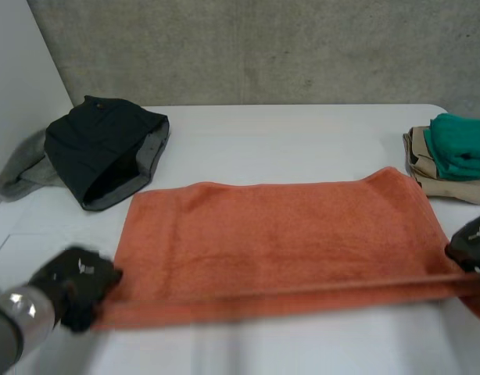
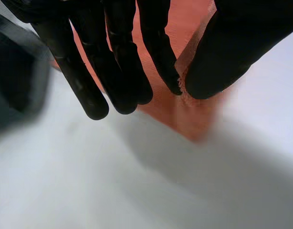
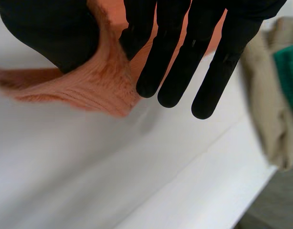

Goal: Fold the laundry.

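Orange terry towel is spread flat on the white table, long axis running left to right across the robot's front. The near long edge is seen raised in a taut line between the two hands.

Left hand: placed at the near left corner. In its wrist view the corner is pinched between the thumb and the straight fingers.

Right hand: placed at the near right corner. In its wrist view the cloth is gathered and nipped between thumb and fingers, with the corner lifted off the table.

Each hand is nearest its own corner, and the body of the towel lies away from both, toward the far edge. The coming move is judged to be a carry of the near edge across the short axis to the far edge, halving the towel lengthwise; an even lift from both hands would be needed.

Other laundry: a black garment lies on a grey one at far left, near the towel's far left corner. A teal cloth is stacked on a folded beige cloth at far right.
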`<control>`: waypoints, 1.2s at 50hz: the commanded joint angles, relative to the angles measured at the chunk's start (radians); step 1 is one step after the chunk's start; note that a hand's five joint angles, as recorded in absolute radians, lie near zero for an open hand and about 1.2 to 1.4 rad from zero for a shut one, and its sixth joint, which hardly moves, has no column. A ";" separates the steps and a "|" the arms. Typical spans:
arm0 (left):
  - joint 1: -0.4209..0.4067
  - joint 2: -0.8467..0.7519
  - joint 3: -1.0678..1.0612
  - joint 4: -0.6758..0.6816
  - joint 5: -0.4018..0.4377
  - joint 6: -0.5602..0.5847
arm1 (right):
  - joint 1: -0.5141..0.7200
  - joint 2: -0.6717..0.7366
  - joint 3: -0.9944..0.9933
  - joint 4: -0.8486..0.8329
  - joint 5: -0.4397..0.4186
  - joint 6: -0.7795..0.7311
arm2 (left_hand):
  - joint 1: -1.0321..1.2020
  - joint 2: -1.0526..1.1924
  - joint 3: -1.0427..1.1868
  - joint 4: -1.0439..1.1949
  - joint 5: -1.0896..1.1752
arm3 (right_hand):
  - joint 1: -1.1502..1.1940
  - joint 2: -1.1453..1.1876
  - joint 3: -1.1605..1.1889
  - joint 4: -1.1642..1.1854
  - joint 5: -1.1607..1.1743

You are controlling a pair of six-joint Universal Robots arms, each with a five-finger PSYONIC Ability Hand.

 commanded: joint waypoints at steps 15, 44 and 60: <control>-0.127 -0.633 0.609 0.549 -0.162 -0.063 | 0.126 0.440 -0.413 -0.642 -0.119 0.199 | 0.242 0.196 0.201 0.192 0.234 | 0.263 0.214 0.202 0.197 0.214; -0.096 -0.498 0.871 0.967 -0.187 -0.363 | 0.209 0.454 -0.996 -0.704 0.045 0.655 | 0.242 0.196 0.201 0.192 0.234 | 0.263 0.214 0.202 0.197 0.214; -0.084 -0.334 0.317 0.865 -0.120 -0.356 | 0.204 0.334 -0.531 -0.528 -0.110 0.607 | 0.242 0.196 0.201 0.192 0.234 | 0.263 0.214 0.202 0.197 0.214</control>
